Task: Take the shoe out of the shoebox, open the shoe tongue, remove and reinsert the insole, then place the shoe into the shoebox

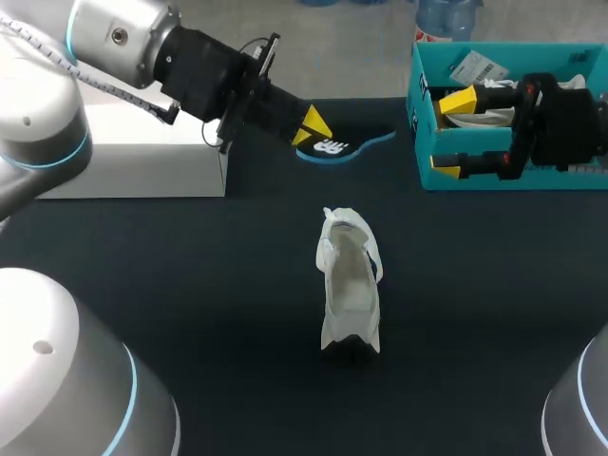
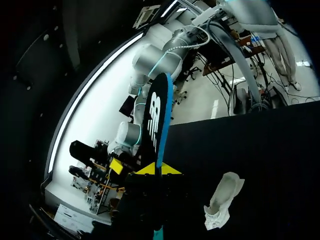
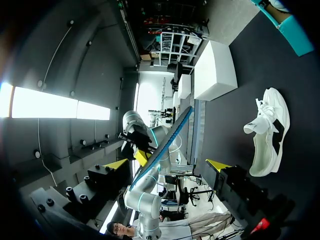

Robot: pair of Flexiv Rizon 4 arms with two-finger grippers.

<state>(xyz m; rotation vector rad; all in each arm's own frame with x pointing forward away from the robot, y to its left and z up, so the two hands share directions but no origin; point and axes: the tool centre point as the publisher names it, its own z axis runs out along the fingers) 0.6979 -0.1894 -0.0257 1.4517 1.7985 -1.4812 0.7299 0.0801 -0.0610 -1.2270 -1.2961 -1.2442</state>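
- The shoe (image 1: pixel 350 280), white, sits near the middle of the dark table (image 1: pixel 190 285), out of the box and touched by neither gripper; its opening faces up in the head view.
- The left gripper (image 1: pixel 312 126) is beyond the shoe and a little to its left, well apart from it; its jaws are clamped on the insole (image 1: pixel 334 148).
- The insole is black with a blue edge and a white mark; in the head view it juts from the yellow tips, beyond the shoe; in the left wrist view it runs straight out between the tips, edge-on, with the shoe off to one side.
- The shoebox (image 1: pixel 415 114), teal and open, stands beyond the shoe on its right, well apart from it; white paper shows inside.
- The right gripper (image 1: pixel 452 135) hangs over the near end of the shoebox, pointing toward the left gripper; its jaws stand wide apart, and the right wrist view shows nothing held between them.
- A white box (image 1: pixel 133 157) lies beyond the shoe on its far left, under the left arm.
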